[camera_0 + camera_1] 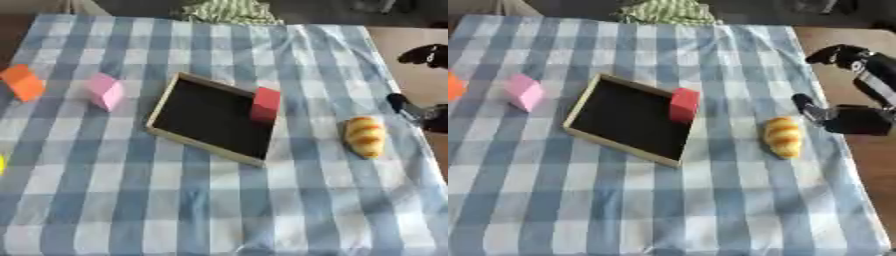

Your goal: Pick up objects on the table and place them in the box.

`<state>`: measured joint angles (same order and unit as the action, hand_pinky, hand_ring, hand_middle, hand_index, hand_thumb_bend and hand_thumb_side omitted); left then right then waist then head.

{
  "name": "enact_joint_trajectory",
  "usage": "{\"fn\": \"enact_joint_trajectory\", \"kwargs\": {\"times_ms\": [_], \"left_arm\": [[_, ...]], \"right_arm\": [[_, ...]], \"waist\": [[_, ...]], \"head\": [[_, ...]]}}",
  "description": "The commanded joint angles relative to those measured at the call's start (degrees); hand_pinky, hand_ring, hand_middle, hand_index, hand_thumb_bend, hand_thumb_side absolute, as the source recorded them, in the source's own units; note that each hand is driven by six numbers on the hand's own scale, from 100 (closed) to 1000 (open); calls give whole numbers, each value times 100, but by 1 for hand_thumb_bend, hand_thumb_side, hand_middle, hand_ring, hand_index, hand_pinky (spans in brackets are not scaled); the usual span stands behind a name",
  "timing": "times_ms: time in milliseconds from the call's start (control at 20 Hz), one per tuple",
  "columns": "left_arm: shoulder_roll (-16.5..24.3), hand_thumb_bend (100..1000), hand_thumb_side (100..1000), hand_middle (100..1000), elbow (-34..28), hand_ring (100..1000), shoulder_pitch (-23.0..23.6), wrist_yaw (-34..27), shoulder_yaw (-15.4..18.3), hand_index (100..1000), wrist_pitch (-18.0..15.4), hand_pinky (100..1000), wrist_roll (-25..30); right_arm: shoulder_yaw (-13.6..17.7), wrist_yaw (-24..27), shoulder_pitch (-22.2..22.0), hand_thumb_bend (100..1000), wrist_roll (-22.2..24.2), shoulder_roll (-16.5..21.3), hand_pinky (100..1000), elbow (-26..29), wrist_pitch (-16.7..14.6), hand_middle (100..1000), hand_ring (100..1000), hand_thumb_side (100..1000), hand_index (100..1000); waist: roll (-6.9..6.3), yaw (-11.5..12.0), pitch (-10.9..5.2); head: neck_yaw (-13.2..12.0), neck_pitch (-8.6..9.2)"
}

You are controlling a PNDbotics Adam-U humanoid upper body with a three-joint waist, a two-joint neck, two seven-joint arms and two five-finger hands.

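A table (219,210) draped in a blue-and-white checked cloth (289,200) carries everything here, and near its middle sits a shallow wooden box (210,119) with a dark floor, turned askew, a red block (265,104) standing at its right corner. Left of the box a pink block (106,91) lies on the cloth, and further out by the left edge there's an orange block (23,82). Over on the right, well apart from the box, a croissant (784,136) lies lengthwise on the checks.
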<state>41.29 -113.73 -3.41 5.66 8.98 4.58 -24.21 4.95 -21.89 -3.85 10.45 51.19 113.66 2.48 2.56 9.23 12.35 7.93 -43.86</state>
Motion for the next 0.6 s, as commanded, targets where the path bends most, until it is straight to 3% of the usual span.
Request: {"fn": "enact_joint_trajectory", "kwargs": {"times_ms": [50,200,600], "left_arm": [[94,452,621,833,-87,852,-30,-1,40,932,13,877,18],[92,448,622,833,-87,852,-40,-5,28,932,13,877,33],[70,444,627,833,-87,852,-54,2,16,932,7,877,46]], "right_arm": [[-17,-94,4,378,165,128,869,93,-7,827,875,331,845],[-76,-110,4,421,258,133,868,93,58,822,875,287,842],[-199,-156,-6,437,322,103,869,93,280,824,880,278,853]], "waist": [[-62,10,-96],[-57,20,-85],[-32,47,-17]], "head": [[37,-26],[80,-26],[243,-26]]}}
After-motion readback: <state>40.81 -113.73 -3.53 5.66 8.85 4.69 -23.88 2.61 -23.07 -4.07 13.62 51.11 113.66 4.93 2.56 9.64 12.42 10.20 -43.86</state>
